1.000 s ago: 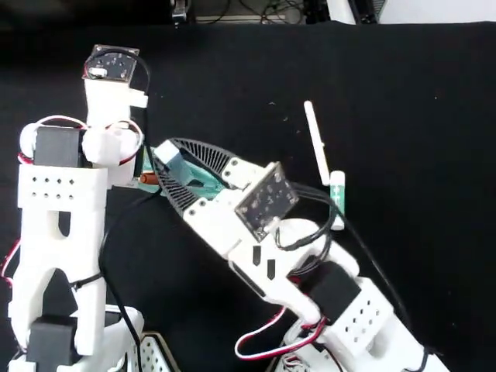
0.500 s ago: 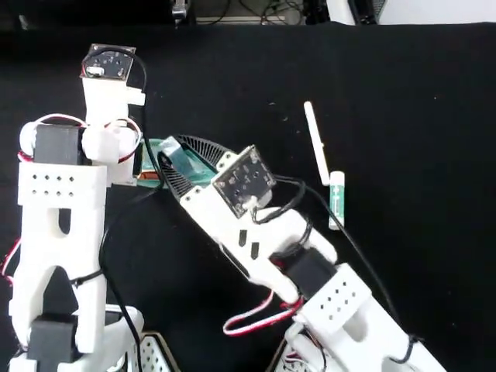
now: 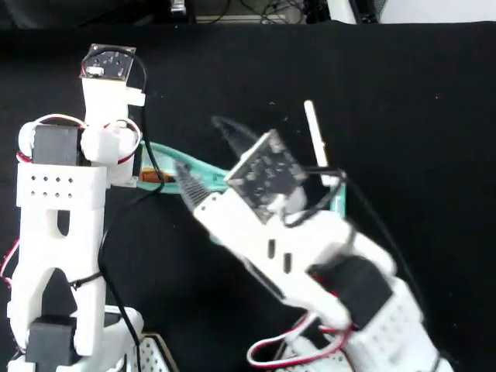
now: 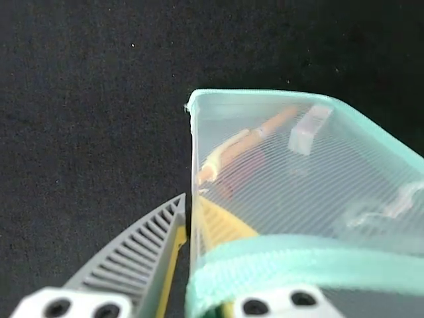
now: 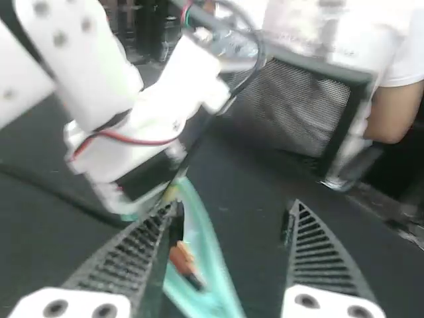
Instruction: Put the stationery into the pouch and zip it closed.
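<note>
Along the table's [image 3: 403, 77] left edge the left arm stands tall, wrist bent downward, its camera end toward the far edge. Left gripper [image 3: 146, 177] is clamped on one end of the pouch [image 3: 203, 169]. In the left wrist view the left gripper [image 4: 192, 218] has its grey ribbed finger [image 4: 132, 265] pressed against the pouch [image 4: 298, 192] wall just under the teal zip band. The pouch is see-through with teal trim. An orange pen [image 4: 238, 149] and a small white block [image 4: 305, 132] lie inside.

Toward the table's middle, the pouch runs from the left gripper to the right gripper [image 3: 200, 147]. The right arm comes up slantwise from the near right corner, wrist raised over the pouch. Its fingers are spread wide, one on each side of the pouch's teal edge. In the right wrist view the right gripper [image 5: 232, 212] gapes. The pouch [image 5: 199, 238] is just beside one finger [image 5: 132, 258] and well apart from the other; I can't tell if it touches. The orange pen [image 5: 180, 257] shows through the wall there.

Right of the right gripper, a white pen [image 3: 315, 139] lies on the cloth outside the pouch, pointing to the far edge.
</note>
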### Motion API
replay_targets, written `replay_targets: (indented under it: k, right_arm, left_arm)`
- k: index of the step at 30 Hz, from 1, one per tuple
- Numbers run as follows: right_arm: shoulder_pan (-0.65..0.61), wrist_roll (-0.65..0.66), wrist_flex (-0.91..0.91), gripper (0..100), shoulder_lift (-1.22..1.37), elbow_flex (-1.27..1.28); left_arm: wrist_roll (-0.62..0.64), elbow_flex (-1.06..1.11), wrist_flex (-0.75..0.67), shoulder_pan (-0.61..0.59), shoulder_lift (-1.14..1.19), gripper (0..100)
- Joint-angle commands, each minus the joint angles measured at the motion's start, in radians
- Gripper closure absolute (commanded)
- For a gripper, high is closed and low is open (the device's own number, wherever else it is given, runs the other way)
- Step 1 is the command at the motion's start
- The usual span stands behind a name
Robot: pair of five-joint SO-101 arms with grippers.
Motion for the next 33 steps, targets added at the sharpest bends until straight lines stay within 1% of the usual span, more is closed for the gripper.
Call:
replay_targets:
  k: [1, 3, 5, 8, 11, 15, 17, 21, 27, 33]
  right_arm:
    - [0.219, 0.006, 0.089, 75.5, 0.001, -0.120]
    - [0.384, -0.002, 0.110, 75.5, 0.007, -0.104]
    - [0.520, 0.000, 0.104, 75.5, 0.035, -0.036]
    - [0.651, 0.006, 0.038, 75.5, 0.130, 0.101]
    - [0.715, 0.037, -0.072, 75.5, 0.292, 0.193]
    - [0.726, 0.094, -0.193, 75.5, 0.558, 0.170]
    - [0.726, 0.109, -0.215, 75.6, 0.699, 0.091]
    - [0.727, 0.110, -0.186, 75.6, 0.977, -0.145]
    - [0.727, 0.109, -0.040, 75.6, 1.372, -0.588]
    - [0.730, 0.110, 0.140, 75.6, 1.712, -1.059]
  left_arm:
    - [-0.003, 0.005, -0.008, -0.008, 0.005, 97]
    - [-0.003, 0.005, -0.008, -0.005, 0.005, 97]
    - [-0.003, 0.005, -0.008, -0.005, 0.005, 97]
    - [-0.003, 0.005, -0.008, -0.005, 0.005, 97]
    - [-0.003, 0.005, -0.008, -0.005, 0.005, 97]
    - [-0.003, 0.005, -0.008, -0.005, 0.005, 97]
    - [-0.003, 0.005, -0.008, -0.005, 0.005, 97]
    - [-0.003, 0.007, -0.008, -0.005, 0.005, 97]
    - [-0.003, 0.007, -0.006, -0.007, 0.005, 97]
    - [-0.003, 0.007, -0.006, -0.010, 0.005, 97]
